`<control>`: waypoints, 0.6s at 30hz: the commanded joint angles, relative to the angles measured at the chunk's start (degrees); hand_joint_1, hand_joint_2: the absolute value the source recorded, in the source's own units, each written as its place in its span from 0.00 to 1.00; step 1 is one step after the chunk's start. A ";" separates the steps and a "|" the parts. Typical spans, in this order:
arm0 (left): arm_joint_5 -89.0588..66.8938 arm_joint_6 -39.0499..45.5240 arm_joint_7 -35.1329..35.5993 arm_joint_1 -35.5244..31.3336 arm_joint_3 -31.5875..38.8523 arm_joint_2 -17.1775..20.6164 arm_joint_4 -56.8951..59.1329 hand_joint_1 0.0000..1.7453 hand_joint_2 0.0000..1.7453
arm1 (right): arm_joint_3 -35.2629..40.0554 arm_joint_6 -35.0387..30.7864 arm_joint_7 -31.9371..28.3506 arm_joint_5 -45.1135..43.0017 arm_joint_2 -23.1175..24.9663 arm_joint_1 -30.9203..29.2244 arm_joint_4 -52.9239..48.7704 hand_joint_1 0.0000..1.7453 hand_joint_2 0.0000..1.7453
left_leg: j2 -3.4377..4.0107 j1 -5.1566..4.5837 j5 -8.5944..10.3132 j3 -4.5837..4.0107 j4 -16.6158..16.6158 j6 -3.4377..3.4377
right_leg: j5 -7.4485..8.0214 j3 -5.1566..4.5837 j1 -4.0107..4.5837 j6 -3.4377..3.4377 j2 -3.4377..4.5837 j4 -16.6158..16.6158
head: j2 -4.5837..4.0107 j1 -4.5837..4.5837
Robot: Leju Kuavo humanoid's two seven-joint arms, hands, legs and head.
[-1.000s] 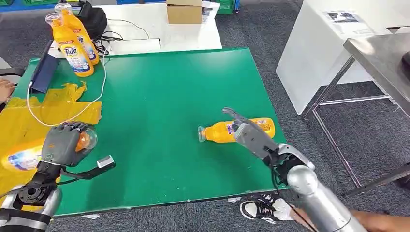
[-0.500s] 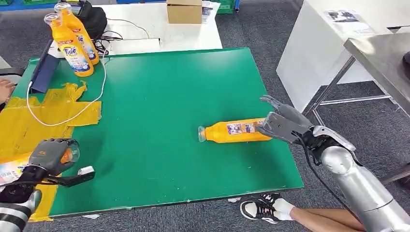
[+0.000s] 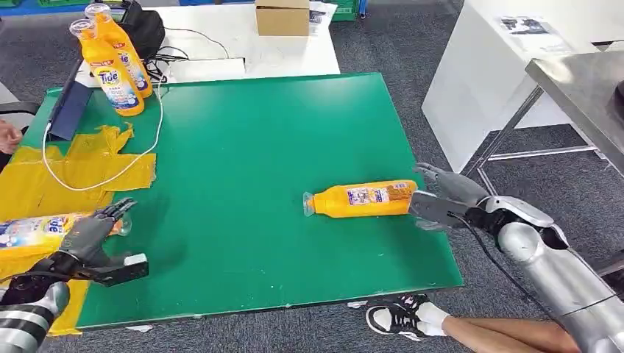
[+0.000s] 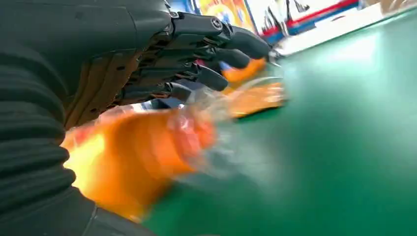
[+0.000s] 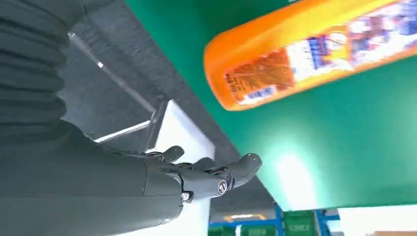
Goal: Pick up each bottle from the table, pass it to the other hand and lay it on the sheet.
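An orange bottle (image 3: pixel 360 200) lies on its side on the green table (image 3: pixel 257 147), cap toward the left. My right hand (image 3: pixel 441 202) is at its base end with fingers spread; in the right wrist view the bottle (image 5: pixel 305 54) lies apart from the fingers (image 5: pixel 216 179). A second orange bottle (image 3: pixel 40 229) lies on the yellow sheet (image 3: pixel 73 169) at the near left. My left hand (image 3: pixel 88 239) hovers over its neck, fingers stretched out; the left wrist view shows the blurred bottle (image 4: pixel 142 152) under the palm. Two more bottles (image 3: pixel 110 73) stand upright at the far left.
A white cable (image 3: pixel 147 140) loops over the sheet beside a blue flat object (image 3: pixel 68 110). A cardboard box (image 3: pixel 281 16) sits on the white table behind. A person's shoe (image 3: pixel 401 316) is by the near edge; another person's hand (image 3: pixel 7 136) is at the left edge. A steel table (image 3: pixel 581 88) stands right.
My left hand carried its bottle down and left to the sheet and spread its fingers over it. My right hand drew back from above the other bottle to its base end.
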 commanded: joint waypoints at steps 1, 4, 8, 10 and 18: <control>19.02 -14.29 -7.02 2.19 4.62 -5.55 -12.59 0.00 0.00 | 6.97 -6.12 -1.84 9.29 13.16 -4.60 17.93 0.00 1.00 | 0.28 -0.03 -0.01 0.39 -0.20 0.26 | 0.08 0.31 0.03 -0.06 0.18 -0.22 | 0.00 -0.02; 26.65 -20.96 -7.13 3.83 8.10 -7.15 -18.23 0.00 0.00 | 7.35 -7.90 -1.31 13.05 17.11 -6.54 21.57 0.00 1.00 | 0.31 -0.01 -0.03 0.30 -0.13 0.22 | 0.05 0.22 0.04 -0.05 0.14 -0.14 | 0.00 -0.02; 31.79 -25.59 -7.07 4.33 11.00 -8.91 -20.98 0.00 0.00 | 7.76 -9.05 -0.70 15.65 20.15 -8.19 25.26 0.00 1.00 | 0.28 0.00 -0.02 0.18 -0.06 0.16 | 0.05 0.10 0.04 -0.02 0.16 -0.07 | 0.00 -0.02; 35.11 -28.51 -7.12 4.32 12.74 -10.21 -22.00 0.00 0.00 | 8.85 -10.97 0.03 19.19 21.57 -9.15 27.40 0.00 1.00 | 0.28 -0.03 -0.03 0.23 -0.06 0.20 | 0.02 0.14 0.01 -0.03 0.14 -0.04 | 0.00 -0.02; 34.84 -28.97 -5.54 5.93 13.38 -12.47 -25.09 0.00 0.00 | 8.27 -16.84 3.99 32.17 31.39 -15.40 36.22 0.00 1.00 | 0.50 -0.10 -0.04 0.33 -0.11 0.27 | 0.04 0.13 -0.05 -0.06 0.31 -0.01 | 0.00 -0.02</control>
